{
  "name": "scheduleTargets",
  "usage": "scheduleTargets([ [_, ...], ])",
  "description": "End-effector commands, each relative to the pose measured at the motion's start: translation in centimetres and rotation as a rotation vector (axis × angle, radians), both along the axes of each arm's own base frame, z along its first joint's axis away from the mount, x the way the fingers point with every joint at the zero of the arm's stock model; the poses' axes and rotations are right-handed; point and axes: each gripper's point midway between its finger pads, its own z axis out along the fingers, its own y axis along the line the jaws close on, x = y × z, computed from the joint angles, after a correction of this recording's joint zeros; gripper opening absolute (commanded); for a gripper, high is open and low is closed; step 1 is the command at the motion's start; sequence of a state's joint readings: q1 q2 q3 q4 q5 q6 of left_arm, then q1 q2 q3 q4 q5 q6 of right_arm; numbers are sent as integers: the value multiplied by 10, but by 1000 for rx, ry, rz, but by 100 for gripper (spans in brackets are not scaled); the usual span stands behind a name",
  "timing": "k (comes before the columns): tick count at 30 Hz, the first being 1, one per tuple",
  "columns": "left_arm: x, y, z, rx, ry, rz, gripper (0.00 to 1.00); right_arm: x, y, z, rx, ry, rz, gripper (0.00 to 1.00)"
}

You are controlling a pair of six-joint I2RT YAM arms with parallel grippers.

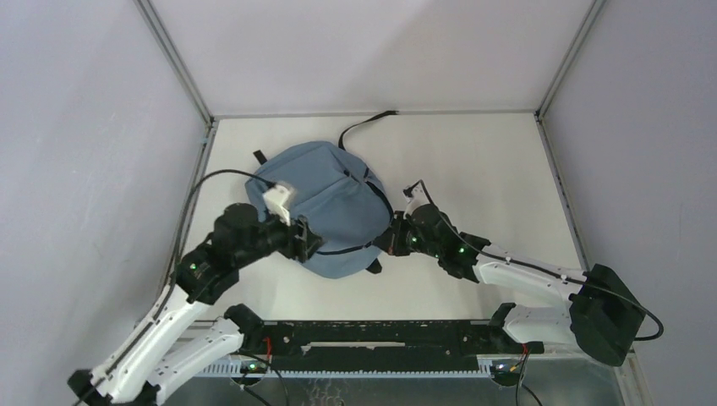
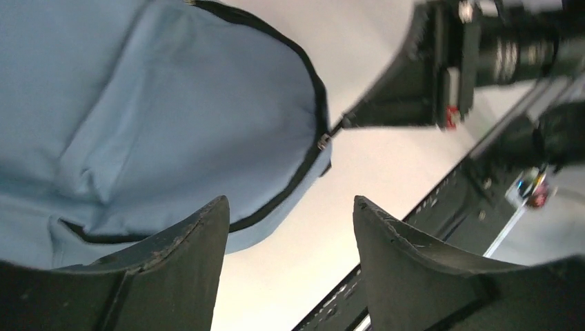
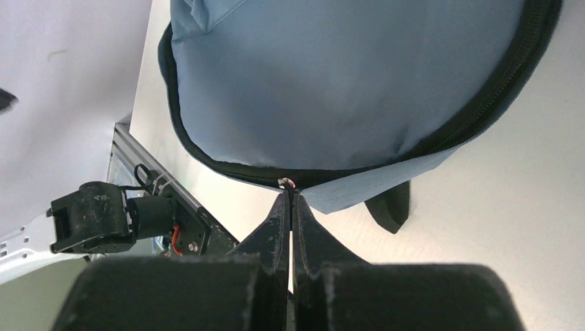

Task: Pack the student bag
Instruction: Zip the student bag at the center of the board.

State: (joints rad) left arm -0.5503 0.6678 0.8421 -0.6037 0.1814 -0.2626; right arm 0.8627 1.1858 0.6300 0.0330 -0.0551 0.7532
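My right gripper (image 3: 290, 198) pressed together, pinching the zipper pull (image 3: 286, 183) on the near rim of the student bag (image 3: 345, 83); my left gripper (image 2: 290, 215) spread, hovering at the bag's near-left edge; bag lies flat on the table (image 1: 473, 169), just beyond both grippers, its straps trailing toward the far wall

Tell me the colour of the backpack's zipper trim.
Black zipper trim; clearest in the right wrist view.

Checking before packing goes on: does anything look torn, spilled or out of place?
Nothing stands out. The student bag lies flat, fabric intact, nothing spilled; the right tool pinches its zipper pull, and one black strap trails loose toward the back.
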Motion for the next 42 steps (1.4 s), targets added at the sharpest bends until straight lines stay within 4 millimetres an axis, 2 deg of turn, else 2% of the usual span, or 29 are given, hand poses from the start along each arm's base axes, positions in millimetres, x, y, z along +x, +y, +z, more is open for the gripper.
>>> scheduleTargets([
  [1, 0, -30, -18, 162, -148, -177, 70, 9, 9, 36, 64, -85, 53, 0],
  [5, -18, -70, -48, 313, -255, -456, 72, 9, 6, 38, 64, -66, 74, 0],
  [7, -11, -78, -53, 383, -298, -453, 72, 9, 4, 38, 63, -58, 70, 0],
  [10, -3, -88, -58, 398, -305, -461, 72, 7, 3, 37, 60, -50, 70, 0],
  [15, 4, -96, -85, 447, -261, -480, 71, 4, 6, 37, 63, -45, 78, 0],
  [18, 11, -92, -98, 499, -236, -447, 70, 6, 5, 37, 63, -46, 74, 0],
  [23, 5, -88, -117, 530, -192, -472, 68, 9, 0, 37, 68, -42, 69, 0],
  [25, 6, -85, -119, 541, -181, -455, 62, 10, -4, 36, 77, -42, 62, 0],
  [27, 7, -81, -123, 544, -174, -432, 50, 13, -10, 33, 77, -37, 50, 0],
  [28, 6, -79, -123, 540, -172, -423, 40, 15, -12, 31, 77, -36, 45, 0],
  [30, 9, -73, -124, 544, -169, -379, 9, 18, -17, 28, 74, -33, 39, 0],
  [31, 9, -70, -125, 547, -163, -360, 1, 20, -20, 27, 70, -34, 35, 0],
  [37, -12, -51, -125, 507, -101, -342, 0, 54, -47, 12, 31, -22, -86, 0],
  [40, -19, -42, -114, 441, -122, -309, 0, 77, -67, 0, 29, 14, -175, 0],
  [42, -22, -39, -102, 390, -160, -292, 0, 91, -75, 0, 58, 13, -199, 0],
])
